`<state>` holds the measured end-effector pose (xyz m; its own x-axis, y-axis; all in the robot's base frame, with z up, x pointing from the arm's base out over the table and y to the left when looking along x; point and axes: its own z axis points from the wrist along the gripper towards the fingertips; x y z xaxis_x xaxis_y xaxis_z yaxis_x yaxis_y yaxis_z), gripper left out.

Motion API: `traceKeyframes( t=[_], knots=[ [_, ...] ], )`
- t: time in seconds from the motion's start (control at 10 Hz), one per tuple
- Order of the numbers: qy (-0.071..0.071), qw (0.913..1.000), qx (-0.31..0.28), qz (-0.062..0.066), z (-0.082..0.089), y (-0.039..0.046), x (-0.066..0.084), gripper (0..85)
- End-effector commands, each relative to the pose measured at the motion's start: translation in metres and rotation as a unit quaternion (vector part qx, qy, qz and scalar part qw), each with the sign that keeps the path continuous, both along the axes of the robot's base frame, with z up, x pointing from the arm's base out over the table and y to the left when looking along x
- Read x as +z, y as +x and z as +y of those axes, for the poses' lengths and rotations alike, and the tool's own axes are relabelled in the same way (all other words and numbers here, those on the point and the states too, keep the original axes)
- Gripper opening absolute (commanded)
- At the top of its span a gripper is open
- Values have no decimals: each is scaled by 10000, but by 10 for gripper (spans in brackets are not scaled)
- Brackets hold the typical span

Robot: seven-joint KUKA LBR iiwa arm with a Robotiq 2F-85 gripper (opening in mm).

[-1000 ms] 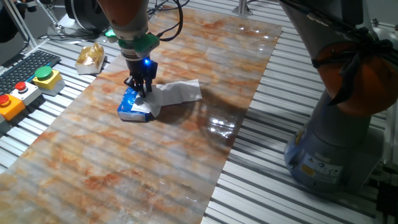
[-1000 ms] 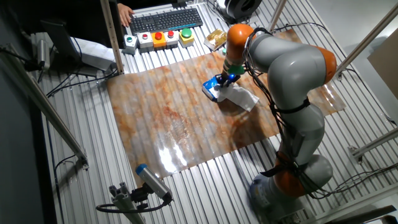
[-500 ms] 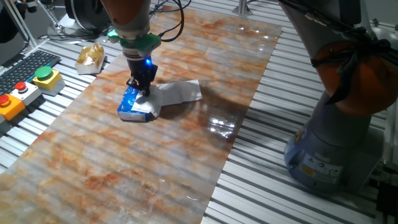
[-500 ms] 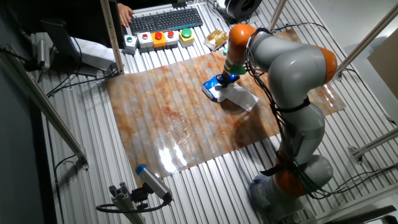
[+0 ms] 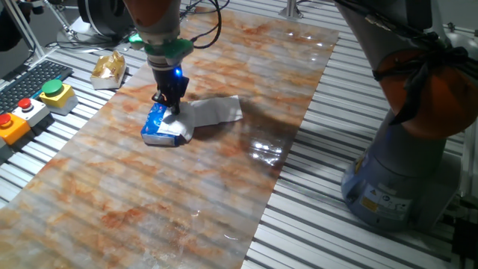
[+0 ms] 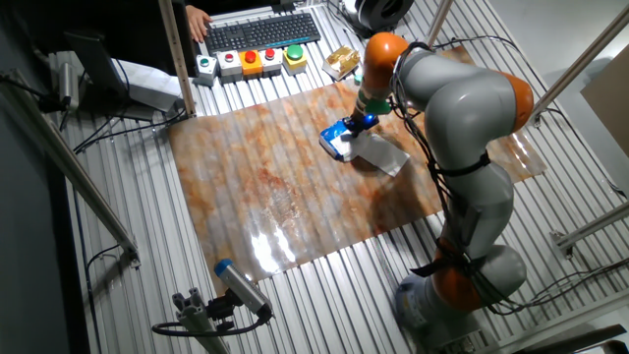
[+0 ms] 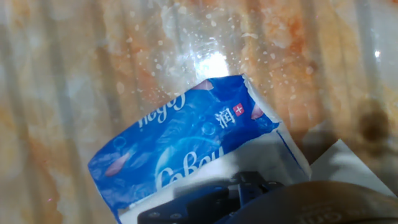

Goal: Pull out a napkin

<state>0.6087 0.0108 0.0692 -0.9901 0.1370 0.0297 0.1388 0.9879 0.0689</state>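
The marbled table mat (image 5: 224,179) carries the blue tissue packet (image 5: 160,127) and the white napkin (image 5: 216,110) touching it.

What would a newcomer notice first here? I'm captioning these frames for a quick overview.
The tool stands over the blue tissue packet in the middle of the marbled mat. A white napkin lies spread beside the packet. A crumpled gold wrapper sits off the mat, near the button box.
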Motion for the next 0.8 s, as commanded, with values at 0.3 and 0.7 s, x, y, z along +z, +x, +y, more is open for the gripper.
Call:
traceKeyframes(
  t=[0.3,0.7],
  knots=[
    [95,9999,-72,113,82,24,167,0],
    [227,9993,-164,253,183,-43,397,0]
  ],
)
